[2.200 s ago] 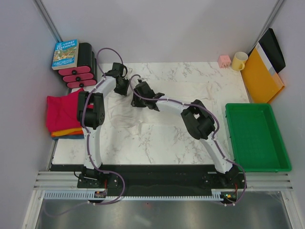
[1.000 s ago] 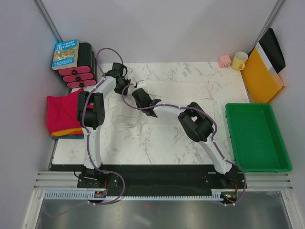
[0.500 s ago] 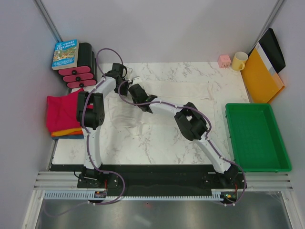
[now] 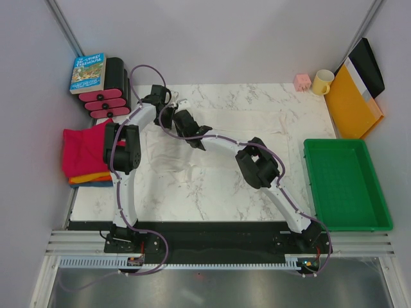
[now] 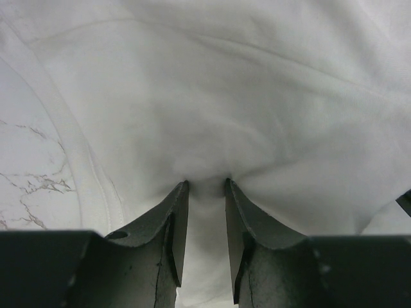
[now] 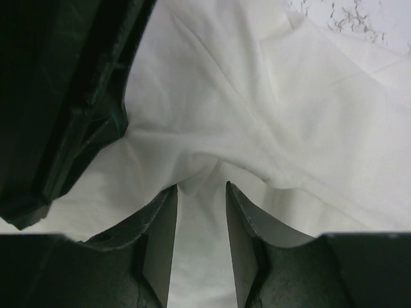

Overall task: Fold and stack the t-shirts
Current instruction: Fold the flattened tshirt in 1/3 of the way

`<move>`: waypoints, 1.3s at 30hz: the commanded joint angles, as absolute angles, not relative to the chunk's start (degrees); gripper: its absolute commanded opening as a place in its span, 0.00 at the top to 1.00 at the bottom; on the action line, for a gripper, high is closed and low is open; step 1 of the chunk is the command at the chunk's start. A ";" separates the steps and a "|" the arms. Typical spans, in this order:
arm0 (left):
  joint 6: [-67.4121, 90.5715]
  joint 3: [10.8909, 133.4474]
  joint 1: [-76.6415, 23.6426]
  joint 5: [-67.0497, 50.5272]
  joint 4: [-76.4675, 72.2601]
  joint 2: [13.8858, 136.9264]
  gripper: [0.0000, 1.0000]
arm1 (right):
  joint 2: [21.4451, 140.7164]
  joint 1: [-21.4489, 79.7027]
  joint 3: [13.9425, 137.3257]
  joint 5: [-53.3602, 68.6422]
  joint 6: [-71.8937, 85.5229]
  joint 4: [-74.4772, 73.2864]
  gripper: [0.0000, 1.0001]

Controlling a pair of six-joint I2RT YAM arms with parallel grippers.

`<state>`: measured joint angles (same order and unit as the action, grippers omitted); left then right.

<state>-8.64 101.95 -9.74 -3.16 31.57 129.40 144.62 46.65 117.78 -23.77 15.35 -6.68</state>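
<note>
Cream-white wrinkled cloth t-shirt (image 4: 250, 122) lies across the marble table (image 4: 212, 192), its long axis running rightward from both claws. Left gripper (image 5: 205, 186) pinches a tuck of it and right gripper's fingers are still apart over it, side by side at its far-left end, near the folded pink, orange and blue stack (image 4: 83, 157).

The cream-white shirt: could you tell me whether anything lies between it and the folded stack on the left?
No loose object shows there. Only the left arm's elbow hangs above that gap, beside the folded stack. The left gripper pinches the cream-white shirt; the right gripper has yet to close on it.
</note>
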 commanded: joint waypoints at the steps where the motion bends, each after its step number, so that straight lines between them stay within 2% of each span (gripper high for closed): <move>1: -9.67 100.11 -9.84 -3.52 33.57 129.64 0.64 | 146.51 46.49 122.60 -23.20 16.26 -5.01 0.57; 11: -10.02 100.28 -9.84 -3.60 33.58 130.25 0.64 | 148.88 45.97 124.98 -23.38 17.58 -5.19 0.64; 27: -10.46 100.63 -9.84 -3.78 33.40 130.78 0.65 | 152.84 44.83 130.43 -22.94 19.86 -5.71 0.66; 39: -10.46 101.43 -9.84 -3.78 33.66 131.39 0.65 | 151.88 44.56 129.90 -23.38 20.30 -5.63 0.83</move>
<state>-8.67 101.95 -9.74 -3.31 31.57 129.40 152.03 44.77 127.90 -22.96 19.75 -6.70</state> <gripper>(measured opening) 0.352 0.187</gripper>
